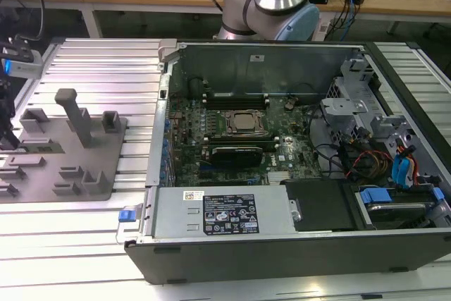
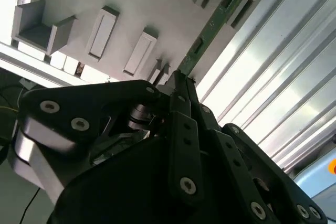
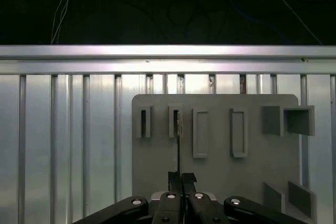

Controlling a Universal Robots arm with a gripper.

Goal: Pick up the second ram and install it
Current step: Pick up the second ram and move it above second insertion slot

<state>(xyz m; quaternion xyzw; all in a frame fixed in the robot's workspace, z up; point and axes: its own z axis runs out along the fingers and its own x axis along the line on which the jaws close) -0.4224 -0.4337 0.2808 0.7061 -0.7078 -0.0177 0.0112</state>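
One gripper (image 3: 178, 178) is clamped on one second ram (image 2: 212, 22) (a thin green stick). One grey slotted tray (image 3: 226, 177) lies under it.

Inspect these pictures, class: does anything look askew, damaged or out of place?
Nothing stands out. The pincer is shut on one end of the long green circuit-board stick, which runs straight, in line with a slot of the grey plastic slotted tray.

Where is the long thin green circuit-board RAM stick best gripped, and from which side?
Pinch the green RAM stick across its flat faces at the free end, coming along its length, opposite the grey slotted tray; the gripper is shut there.
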